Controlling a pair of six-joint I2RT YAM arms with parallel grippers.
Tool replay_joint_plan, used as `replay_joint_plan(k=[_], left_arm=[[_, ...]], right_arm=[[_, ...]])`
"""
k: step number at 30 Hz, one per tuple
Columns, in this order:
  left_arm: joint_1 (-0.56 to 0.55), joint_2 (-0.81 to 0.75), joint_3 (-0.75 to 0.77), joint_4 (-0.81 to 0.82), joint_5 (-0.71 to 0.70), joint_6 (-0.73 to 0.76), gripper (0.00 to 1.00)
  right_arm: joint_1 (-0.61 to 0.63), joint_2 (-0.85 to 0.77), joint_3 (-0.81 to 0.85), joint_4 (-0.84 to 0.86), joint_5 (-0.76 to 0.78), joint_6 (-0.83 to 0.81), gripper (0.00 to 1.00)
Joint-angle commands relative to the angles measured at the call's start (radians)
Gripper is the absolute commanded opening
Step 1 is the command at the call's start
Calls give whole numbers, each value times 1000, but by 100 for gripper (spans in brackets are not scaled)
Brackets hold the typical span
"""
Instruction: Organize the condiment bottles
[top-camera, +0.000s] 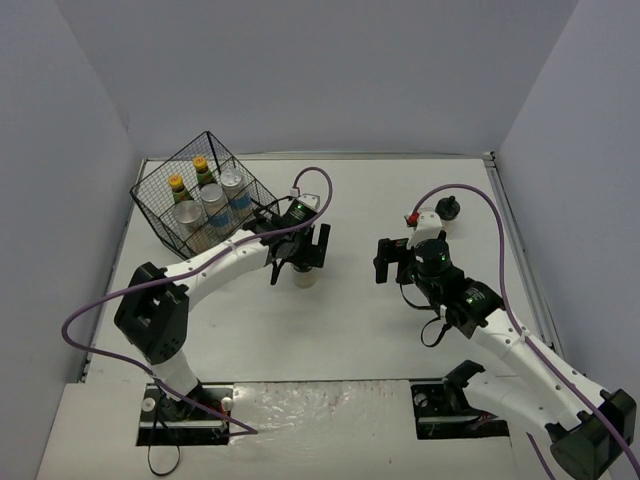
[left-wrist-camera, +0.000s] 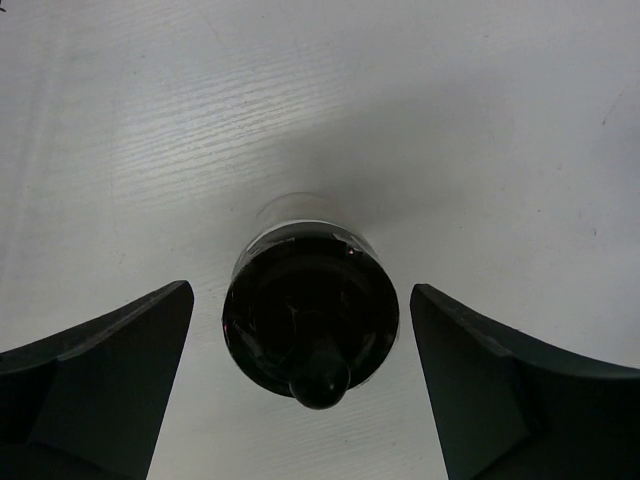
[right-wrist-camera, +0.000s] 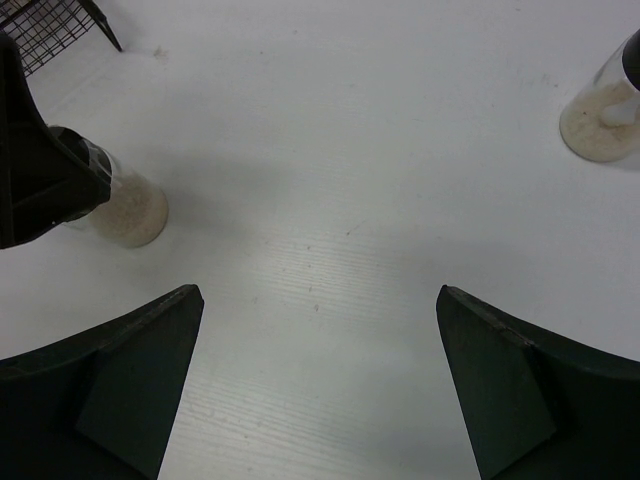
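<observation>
A pale black-capped shaker (top-camera: 303, 277) stands on the table mid-left. My left gripper (top-camera: 300, 252) hovers right above it, open, its jaws on either side of the black cap (left-wrist-camera: 308, 325) without touching. The shaker also shows in the right wrist view (right-wrist-camera: 127, 205). A second black-capped shaker (top-camera: 448, 212) stands at the back right, also in the right wrist view (right-wrist-camera: 605, 110). My right gripper (top-camera: 392, 262) is open and empty over bare table between the two shakers. Two yellow-capped sauce bottles (top-camera: 190, 178) and three silver-lidded jars (top-camera: 215, 205) stand in the basket.
The black wire basket (top-camera: 160, 215) stands at the back left, close to the left arm; its corner shows in the right wrist view (right-wrist-camera: 50, 25). Purple cables loop over both arms. Grey walls enclose the table on three sides.
</observation>
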Motion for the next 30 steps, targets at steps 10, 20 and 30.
replay_joint_plan(k=[10,20,30], left_arm=[[-7,-64,158,-114,-87,-57,0],[184,-79,475,-280,-142,-90,0],[294,20,587,-223,-259,-162,0]], right_arm=[[-8,-12,18,34,46,0,100],[-11,-23,30,34,39,12,100],[-12,-50,35,24,43,11,100]])
